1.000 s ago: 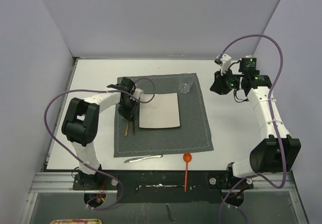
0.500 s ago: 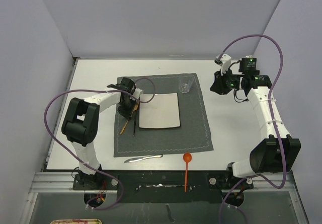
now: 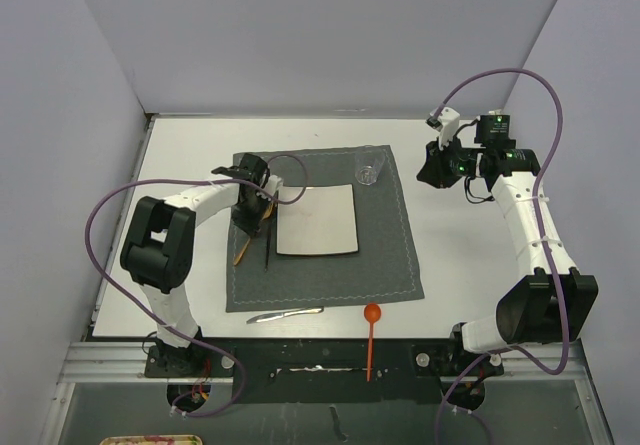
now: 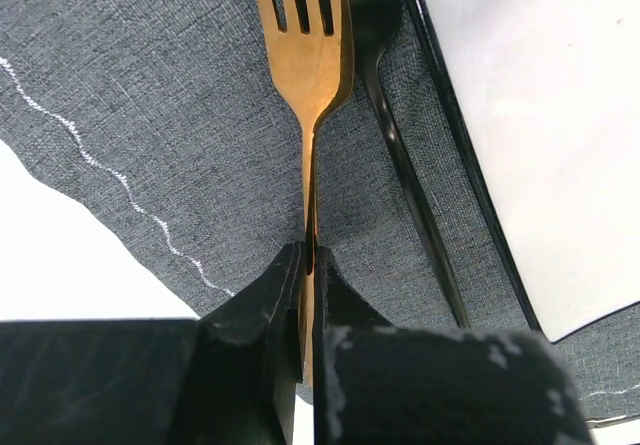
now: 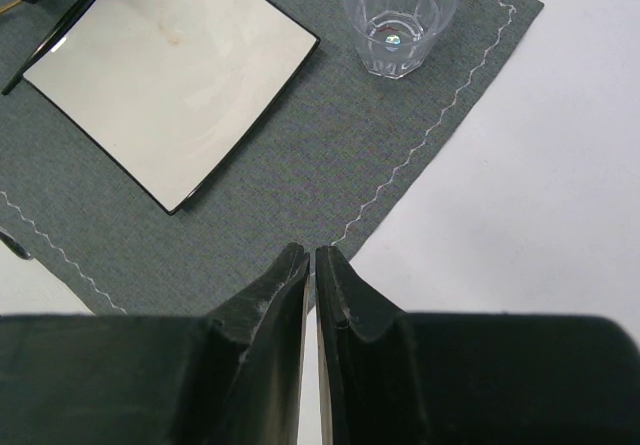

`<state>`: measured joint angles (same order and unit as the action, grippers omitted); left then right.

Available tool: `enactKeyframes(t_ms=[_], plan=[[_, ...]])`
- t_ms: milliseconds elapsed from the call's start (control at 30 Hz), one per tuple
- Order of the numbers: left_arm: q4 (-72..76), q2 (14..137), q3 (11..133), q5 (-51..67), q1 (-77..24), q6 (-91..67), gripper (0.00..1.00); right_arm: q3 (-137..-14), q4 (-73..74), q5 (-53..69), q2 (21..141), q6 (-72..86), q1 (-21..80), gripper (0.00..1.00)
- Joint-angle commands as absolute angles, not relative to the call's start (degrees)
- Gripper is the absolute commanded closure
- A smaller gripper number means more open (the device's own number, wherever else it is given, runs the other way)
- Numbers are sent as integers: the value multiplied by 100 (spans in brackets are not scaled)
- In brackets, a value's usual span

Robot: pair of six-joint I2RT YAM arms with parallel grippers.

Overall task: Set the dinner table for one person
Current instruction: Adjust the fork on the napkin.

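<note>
On the white dinner table (image 3: 470, 255) lies a dark grey placemat (image 3: 385, 255) with a square off-white plate (image 3: 317, 219) and a clear glass (image 3: 370, 171). My left gripper (image 3: 250, 215) hangs over the mat's left part, shut on the handle of a gold fork (image 3: 240, 251). In the left wrist view the fork (image 4: 310, 55) runs up from my left gripper (image 4: 310, 260), and a black utensil (image 4: 410, 195) lies between it and the plate (image 4: 540, 135). My right gripper (image 3: 436, 169) hovers right of the mat. The right wrist view shows that gripper (image 5: 311, 255) shut on nothing.
A silver knife (image 3: 285, 315) lies on the table just below the mat's near edge. An orange spoon (image 3: 371, 333) rests at the near edge beside it. White walls stand at the table's left, back and right. The glass (image 5: 400, 15) stands at the mat's far right corner.
My left gripper has shut on the gold fork's handle. The fork has swung left, away from the black utensil. The right arm has not moved.
</note>
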<state>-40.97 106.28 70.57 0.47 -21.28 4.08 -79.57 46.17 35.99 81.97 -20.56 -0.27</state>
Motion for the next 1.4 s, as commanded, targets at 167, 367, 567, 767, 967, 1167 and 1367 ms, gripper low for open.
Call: enactKeyframes(t_ms=[167,367,567,767,967,1167,1367], plan=[[-4249,10286,7375,-167,-2054,171,100,-8106,4487,3744,8103,-2048,-20,89],[-4399,10409,7524,-125,-1891,-131,100,-8071,4487,3762,8113,-2042,-19,89],[-4567,10616,7694,122,-1769,-390,100,-7959,4438,3779,8077,-2023,-18,89],[-4742,10763,7763,190,-1785,-707,100,-7996,4430,3840,8085,-1948,-26,89],[-4777,10678,7624,46,-1775,-1311,100,-8037,4438,3943,8112,-1856,-48,89],[-4857,10723,7693,-731,-1870,-1982,100,-8030,4429,3989,8110,-1816,-84,89],[-4997,11110,7869,-1119,-2091,-2331,100,-7937,4368,3986,8051,-1802,-98,89]])
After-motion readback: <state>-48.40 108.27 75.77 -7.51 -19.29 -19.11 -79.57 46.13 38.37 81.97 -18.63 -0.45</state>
